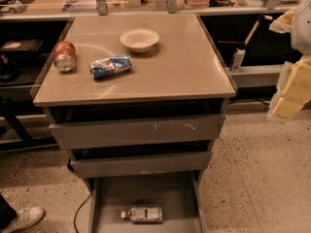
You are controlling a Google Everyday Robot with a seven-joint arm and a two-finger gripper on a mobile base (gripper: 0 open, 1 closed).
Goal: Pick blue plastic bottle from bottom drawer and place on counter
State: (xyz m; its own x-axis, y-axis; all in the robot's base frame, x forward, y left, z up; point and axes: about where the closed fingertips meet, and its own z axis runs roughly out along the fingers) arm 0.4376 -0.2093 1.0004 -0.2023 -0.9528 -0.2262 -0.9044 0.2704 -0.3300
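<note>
The blue plastic bottle (142, 214), clear with a white cap and a printed label, lies on its side on the floor of the bottom drawer (146, 191), near the drawer's front, cap pointing left. The drawer is pulled open. The beige counter (180, 72) tops the grey cabinet. My gripper (291, 89) shows as pale yellow parts at the right edge of the view, at about counter height, to the right of the cabinet and far above the bottle. It holds nothing that I can see.
On the counter lie an orange soda can (64, 56) on its side, a blue-and-white soda can (110, 66) and a white bowl (139, 39). Two shallower drawers (138, 130) stand slightly open above. A person's shoe (24, 217) is at bottom left. Dark shelves flank the cabinet.
</note>
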